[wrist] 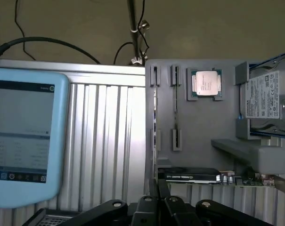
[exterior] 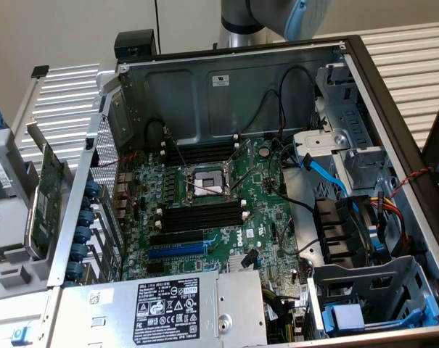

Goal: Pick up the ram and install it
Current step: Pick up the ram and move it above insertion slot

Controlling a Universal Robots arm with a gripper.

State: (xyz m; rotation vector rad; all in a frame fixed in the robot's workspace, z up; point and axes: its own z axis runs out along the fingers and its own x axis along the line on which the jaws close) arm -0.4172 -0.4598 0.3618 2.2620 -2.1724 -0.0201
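Looking, in the exterior view, into an open computer case (exterior: 226,87) lying on a ribbed metal table (exterior: 67,101), with the motherboard (exterior: 270,210) facing up and long black memory slots (exterior: 201,216) sitting on either side of the processor socket (exterior: 204,185). Catching part of the robot arm (exterior: 270,14) above the case's far wall.

Facing, in the wrist view, a light-blue framed screen (wrist: 24,136) in front of the ribbed table. Beside it, seeing a grey holder tray (wrist: 203,127) carrying a hard drive (wrist: 264,96), an expansion card (wrist: 194,177) and a square processor chip (wrist: 206,84).

Showing the gripper (wrist: 158,187) pinched narrow, fingers pressed together and gripping the ram.

Finding the ram (wrist: 155,117) as a thin strip seen edge-on, standing in the tray between small brackets. Running right into the fingertips, roughly in line with them and held between them. Not being able to make out its label or chips from this angle.
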